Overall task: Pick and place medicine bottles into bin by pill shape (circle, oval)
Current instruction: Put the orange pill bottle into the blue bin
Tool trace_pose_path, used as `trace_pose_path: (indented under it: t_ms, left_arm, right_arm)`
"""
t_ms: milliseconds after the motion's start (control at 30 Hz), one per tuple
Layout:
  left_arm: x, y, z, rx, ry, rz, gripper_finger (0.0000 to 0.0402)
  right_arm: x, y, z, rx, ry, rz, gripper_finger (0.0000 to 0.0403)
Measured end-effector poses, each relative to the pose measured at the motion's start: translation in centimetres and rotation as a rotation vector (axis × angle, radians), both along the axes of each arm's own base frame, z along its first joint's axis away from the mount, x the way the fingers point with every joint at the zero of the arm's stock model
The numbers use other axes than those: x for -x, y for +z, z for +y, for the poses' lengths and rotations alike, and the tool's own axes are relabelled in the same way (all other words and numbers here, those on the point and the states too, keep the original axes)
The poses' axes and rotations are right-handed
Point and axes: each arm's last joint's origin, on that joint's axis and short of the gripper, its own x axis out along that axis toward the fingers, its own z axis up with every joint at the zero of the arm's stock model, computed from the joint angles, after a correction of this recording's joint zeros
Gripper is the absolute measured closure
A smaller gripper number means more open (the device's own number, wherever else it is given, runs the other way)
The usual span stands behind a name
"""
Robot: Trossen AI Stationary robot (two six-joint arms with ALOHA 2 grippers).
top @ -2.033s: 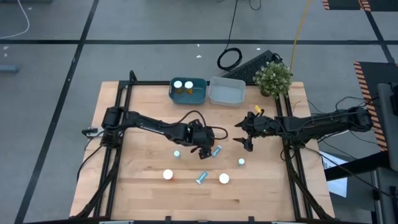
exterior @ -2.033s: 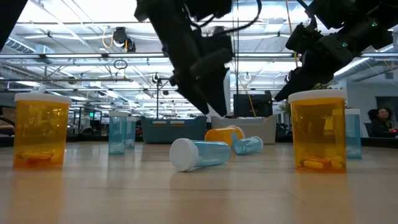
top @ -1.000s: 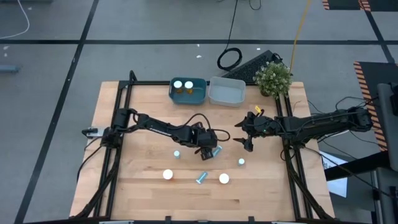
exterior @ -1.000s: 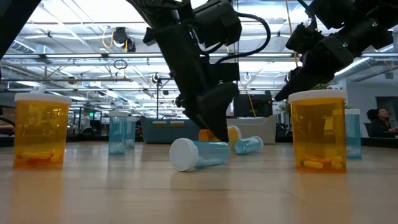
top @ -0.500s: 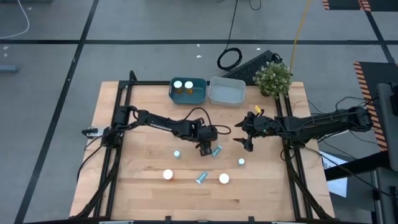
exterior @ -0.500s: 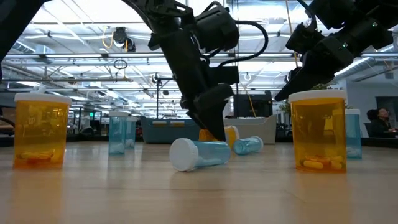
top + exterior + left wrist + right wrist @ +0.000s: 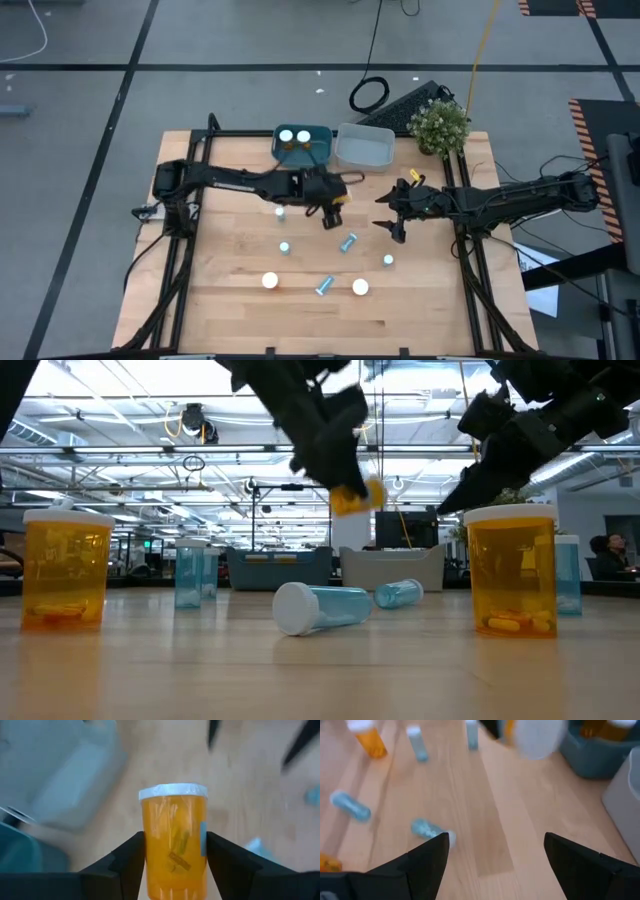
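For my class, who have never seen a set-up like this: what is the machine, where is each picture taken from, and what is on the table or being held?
Two dark robot arms work at a wooden table. One picture looks straight down, one looks level across the tabletop, and two come from cameras on the arms' wrists. The left gripper holds an orange bottle with a white cap, lifted near the blue bin, which already holds two. Small blue bottles and other orange ones remain on the table. The right gripper waits open beside them.

We note a potted plant [image 7: 440,125] beyond the right claw [image 7: 390,226], at the far edge of the wooden table [image 7: 230,300]. A keyboard [image 7: 405,105] and a coiled cable [image 7: 368,95] lie on the floor farther beyond.
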Motion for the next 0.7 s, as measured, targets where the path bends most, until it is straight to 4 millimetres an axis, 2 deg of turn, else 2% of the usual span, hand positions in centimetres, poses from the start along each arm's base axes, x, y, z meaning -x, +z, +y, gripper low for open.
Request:
trace_pose_path:
  t_ms: [100,200,400,533,700]
  left_arm:
    - [0.3,2.4,0.5,-0.017,0.01,-0.12,0.0201]
    - [0.0,3.8,0.6,-0.029,-0.008,-0.237,0.0201]
    - [-1.6,4.3,-0.2,-0.015,-0.103,-0.408,0.0201]
    - [-2.7,3.8,-0.8,-0.004,-0.161,-0.491,0.0201]
    - [-4.1,3.6,-1.9,0.017,-0.25,-0.643,0.0201]
  right_arm:
    - [-0.2,0.1,0.0,0.0,0.0,-0.105,0.0085]
    - [-0.1,-0.2,0.0,-0.003,-0.001,-0.24,0.0085]
    - [0.9,-0.9,0.0,-0.028,-0.01,-0.449,0.0085]
    - [1.4,-1.3,0.0,-0.034,-0.013,-0.485,0.0085]
    - [1.4,-0.8,0.0,-0.017,-0.006,-0.539,0.0085]
